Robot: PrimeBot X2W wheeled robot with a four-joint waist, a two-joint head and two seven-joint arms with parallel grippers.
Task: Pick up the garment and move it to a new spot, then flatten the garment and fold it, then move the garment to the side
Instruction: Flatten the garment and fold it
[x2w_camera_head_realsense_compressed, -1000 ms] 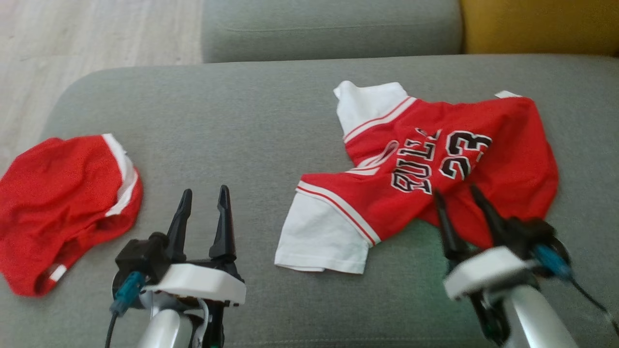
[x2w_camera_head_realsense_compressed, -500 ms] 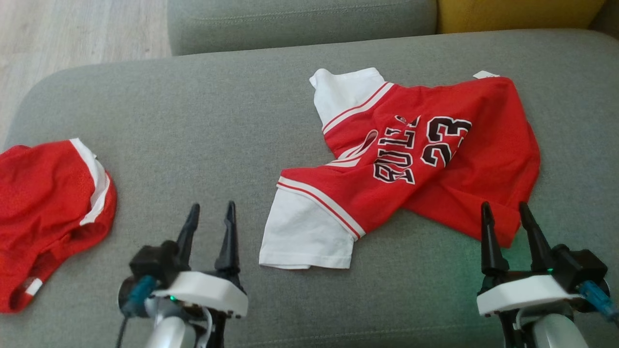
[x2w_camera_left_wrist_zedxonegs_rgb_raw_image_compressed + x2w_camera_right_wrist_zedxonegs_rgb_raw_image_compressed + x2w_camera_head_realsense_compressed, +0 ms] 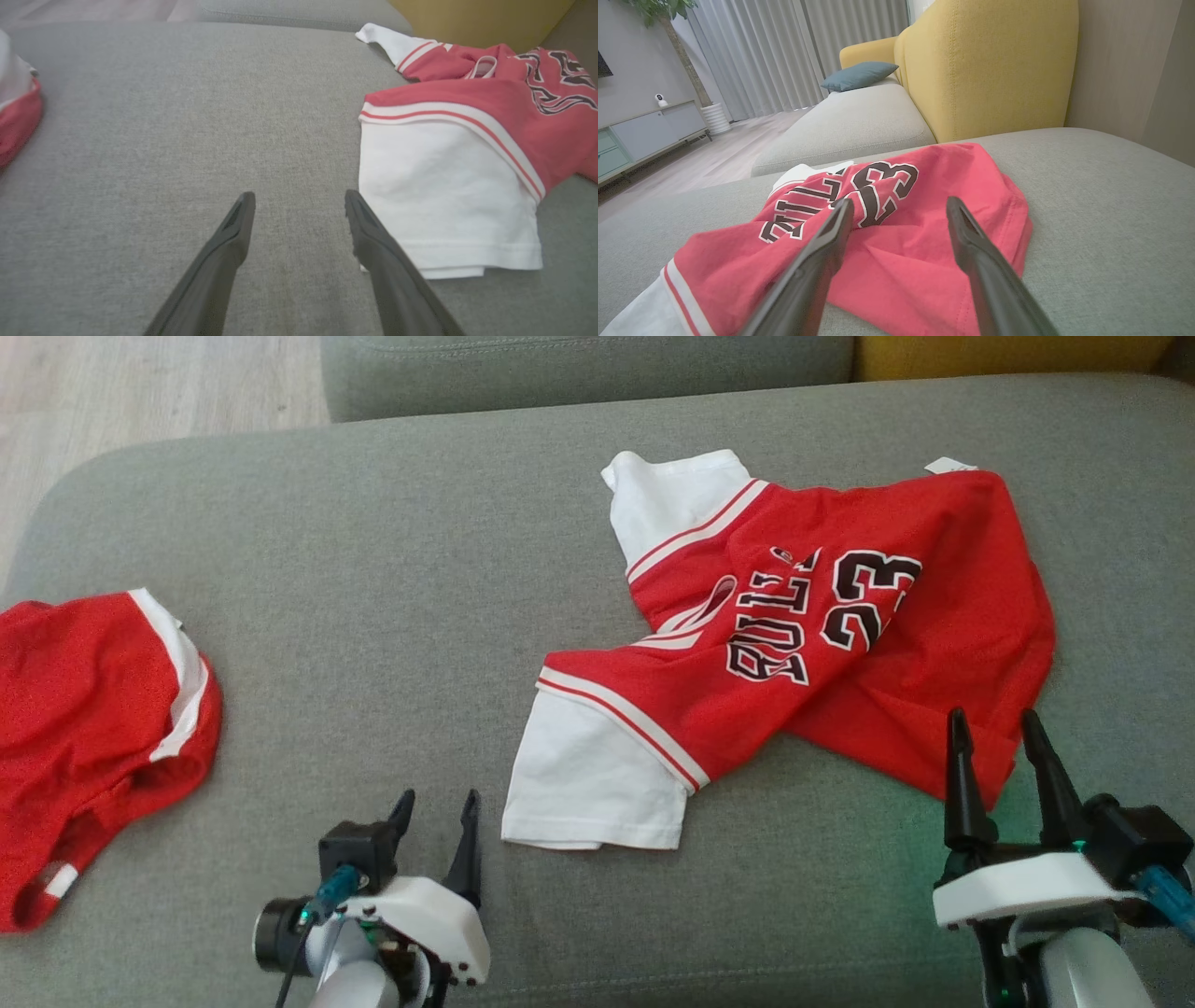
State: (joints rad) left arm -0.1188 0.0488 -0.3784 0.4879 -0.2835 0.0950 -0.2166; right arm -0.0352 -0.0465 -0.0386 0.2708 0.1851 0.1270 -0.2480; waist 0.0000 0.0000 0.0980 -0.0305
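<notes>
**A:** status?

**B:** R gripper (image 3: 991, 714) has backed off the jersey (image 3: 822, 644). 1 s ago it was over the near hem, blurred mid-move. Now it's parked near-right, fingers spread, nothing in them. L gripper (image 3: 439, 795) also dropped back toward the near edge, spread and empty. Head cam shifted too, so part of that is view change, not arm travel.

**A:** jersey moved?

**B:** No real change vs the sofa seat (image 3: 373, 616). It's right of centre, crumpled, body twisted over itself, def not flat. My read: relocate is done, arms are resetting, flatten not started yet.

**A:** geometry vs tools?

**B:** R tips sit at the near-right hem, and in the wrist view there's red cloth straight ahead between the fingers. L tips are just left of the white sleeve (image 3: 593, 775). Close, not touching afaict.

**A:** other red piece?

**B:** Red shorts (image 3: 93, 709) far left, well apart from both grippers.
</notes>
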